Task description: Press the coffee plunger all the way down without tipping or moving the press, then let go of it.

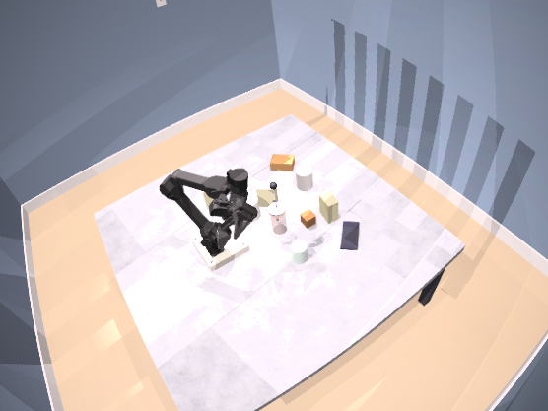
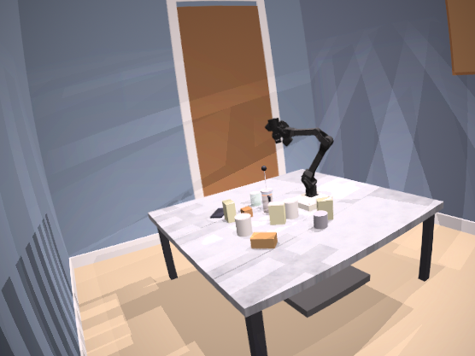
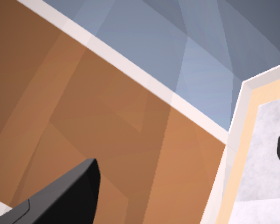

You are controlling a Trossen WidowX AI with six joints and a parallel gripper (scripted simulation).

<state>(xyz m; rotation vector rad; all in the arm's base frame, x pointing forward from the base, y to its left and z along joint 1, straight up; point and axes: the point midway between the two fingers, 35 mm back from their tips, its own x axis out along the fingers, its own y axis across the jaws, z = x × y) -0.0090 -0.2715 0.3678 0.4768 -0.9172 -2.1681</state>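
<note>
The coffee press point(image 1: 279, 226) point(image 2: 266, 205) stands upright on the table, a clear cylinder with a light lid. Its plunger is raised: a thin rod stands well above the lid, topped by a black knob point(image 1: 273, 185) point(image 2: 264, 168). My black gripper point(image 1: 247, 225) point(image 2: 277, 136) is open and empty. It hangs well above the table, higher than the knob and off to its side, touching nothing. In the wrist view one dark finger shows at the lower left; the press is not recognizable there, and a dark shape cut off at the right edge is unclear.
Around the press stand a mint cup point(image 1: 300, 252) point(image 2: 255, 198), an orange cube point(image 1: 308, 219) point(image 2: 246, 211), pale yellow blocks point(image 1: 329, 208) point(image 2: 277, 213) and white cylinders point(image 1: 305, 179) point(image 2: 291, 209). An orange box point(image 1: 282, 163) point(image 2: 263, 240), a grey cylinder point(image 2: 320, 219) and a dark flat slab point(image 1: 350, 236) point(image 2: 217, 213) lie farther out.
</note>
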